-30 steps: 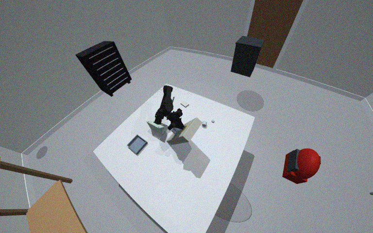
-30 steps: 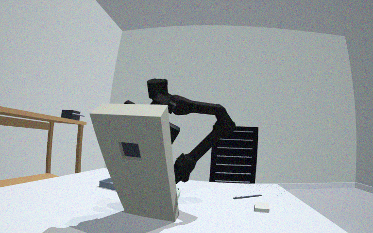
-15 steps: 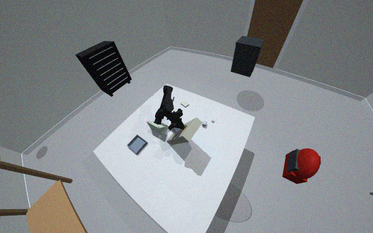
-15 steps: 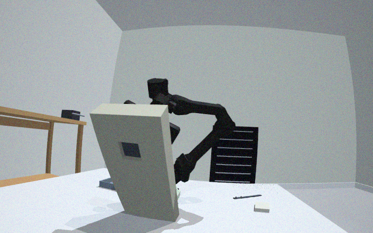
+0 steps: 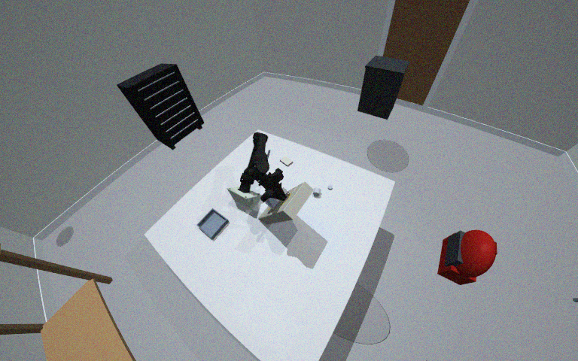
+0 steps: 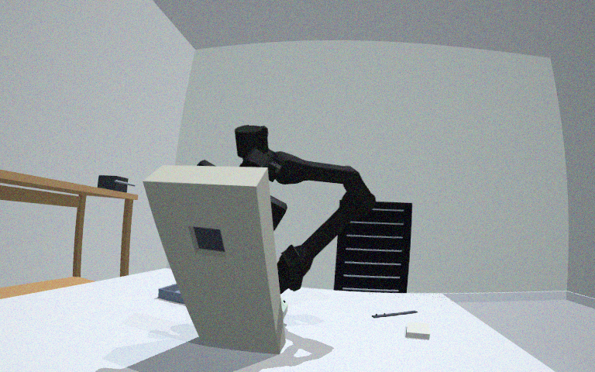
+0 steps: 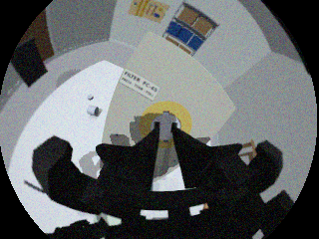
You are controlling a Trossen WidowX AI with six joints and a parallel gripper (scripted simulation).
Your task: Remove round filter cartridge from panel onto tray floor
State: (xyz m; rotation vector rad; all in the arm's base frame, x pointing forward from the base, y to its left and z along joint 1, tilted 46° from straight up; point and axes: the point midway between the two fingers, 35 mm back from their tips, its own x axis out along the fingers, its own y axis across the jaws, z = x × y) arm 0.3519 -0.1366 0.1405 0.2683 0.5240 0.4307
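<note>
Here, the black arm [image 5: 259, 159] [image 6: 325, 171] bends sharply at its elbow, its gripper [image 5: 284, 198] [image 7: 165, 129] angled toward the filter cartridge [image 7: 167, 119] inside the tilted service panel's [image 5: 300, 200] [image 6: 232, 271] [image 7: 199, 85] yellow ring [image 7: 185, 117]. Fingers stand narrowly apart; whether they pinch it, I cannot tell.

Workshop-like room, black drawer cabinet [image 5: 164, 104] [image 6: 399, 243].

Blocked ahead of the tool [image 5: 284, 198] [image 7: 165, 126] by the leaning service panel [image 5: 300, 201] [image 6: 219, 284] [image 7: 199, 85]. Hemmed in on the arm's side by the pale green wedge [image 5: 243, 197]. Passable from above into the tray [image 5: 205, 231] [image 6: 170, 294], low-walled, uncovered, well apart from the panel. Beyond the panel, obstructed slightly by a small cylinder [image 5: 316, 192] [image 7: 93, 111].
</note>
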